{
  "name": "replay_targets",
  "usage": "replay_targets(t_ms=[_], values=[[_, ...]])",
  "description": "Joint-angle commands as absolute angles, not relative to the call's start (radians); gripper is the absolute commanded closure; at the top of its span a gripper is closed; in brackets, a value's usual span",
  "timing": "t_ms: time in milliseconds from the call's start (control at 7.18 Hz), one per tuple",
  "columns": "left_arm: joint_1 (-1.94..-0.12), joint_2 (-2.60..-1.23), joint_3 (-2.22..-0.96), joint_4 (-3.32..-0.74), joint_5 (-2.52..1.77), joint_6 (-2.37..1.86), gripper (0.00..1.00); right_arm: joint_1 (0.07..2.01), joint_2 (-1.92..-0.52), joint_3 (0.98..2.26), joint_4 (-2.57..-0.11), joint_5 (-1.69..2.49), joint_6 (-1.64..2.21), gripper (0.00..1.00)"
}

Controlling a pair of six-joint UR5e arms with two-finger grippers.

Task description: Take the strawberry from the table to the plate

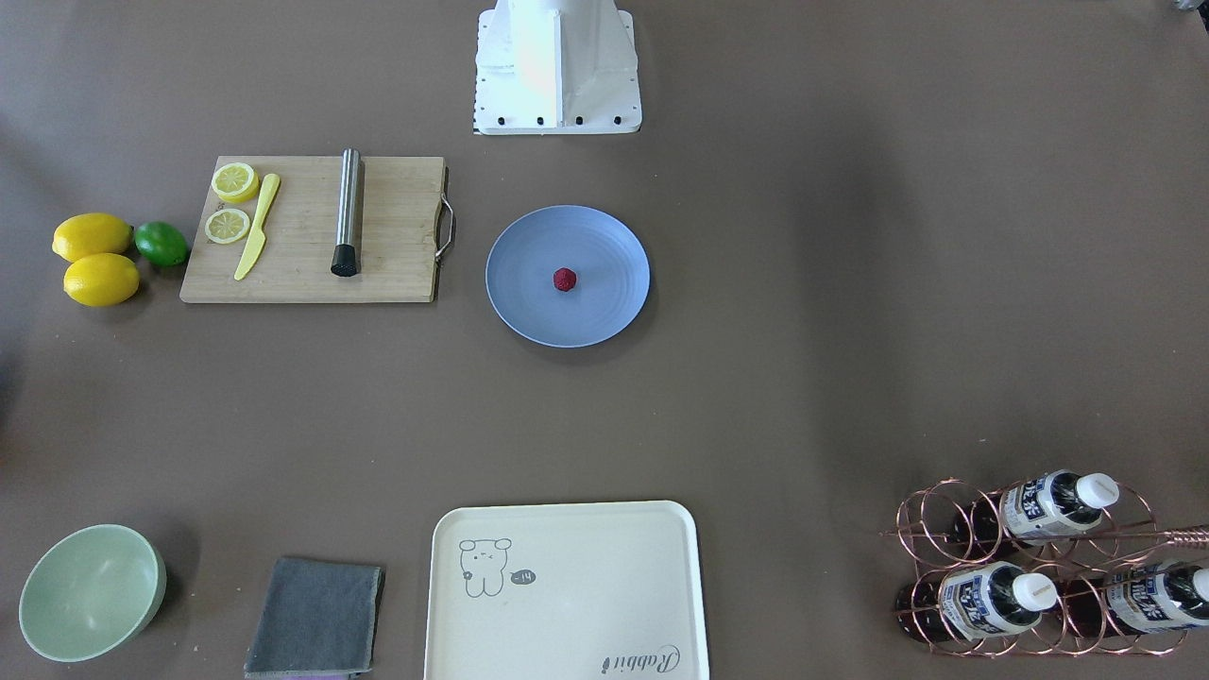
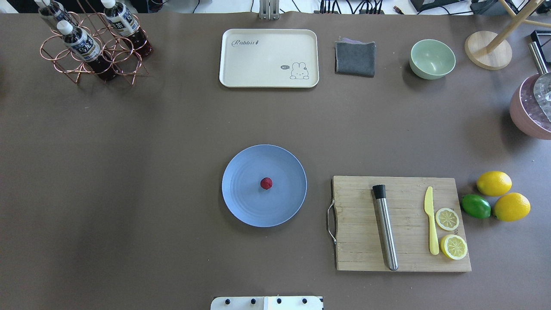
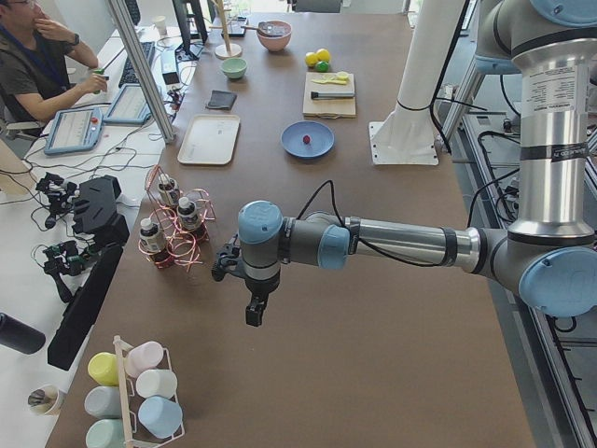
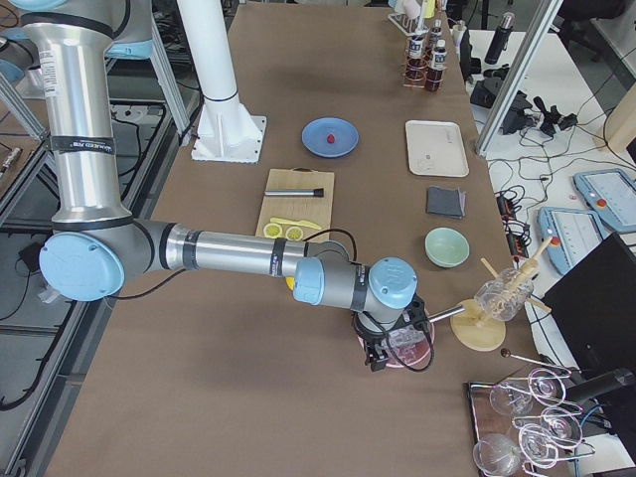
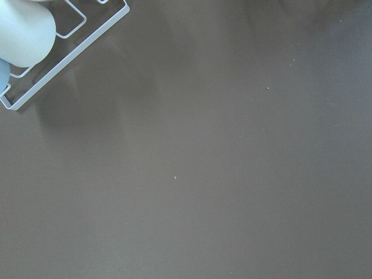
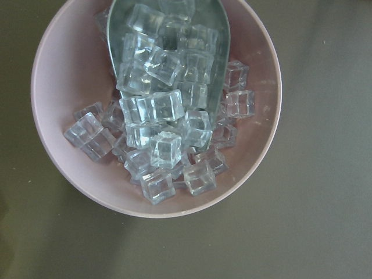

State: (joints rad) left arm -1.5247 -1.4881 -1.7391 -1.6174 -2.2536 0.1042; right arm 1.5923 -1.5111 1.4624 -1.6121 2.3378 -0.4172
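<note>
The overhead and front-facing views look steeply down from opposite sides, both sharing the plate (image 2: 241, 202) at centre.

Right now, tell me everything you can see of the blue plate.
The plate is round, shallow and light blue, matte like plastic, with faint concentric rings. It lies flat, right way up, on the brown table near the middle. The small dark red strawberry sits at its centre. Nothing else touches it; the wooden cutting board lies beside it, apart.
</note>
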Motion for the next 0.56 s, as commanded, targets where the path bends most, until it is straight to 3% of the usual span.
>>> replay_targets(t_ms=[0,418], values=[[-1.525,-1.486,-1.738,-1.617,-2.253,0.104,0.02,1.592,-1.516,1.466,-1.612,2.338,-0.417,0.0],[-1.525,-1.471,-1.741,-1.618,-2.256,0.104,0.02,1.592,-1.516,1.466,-1.611,2.338,-0.417,0.0]])
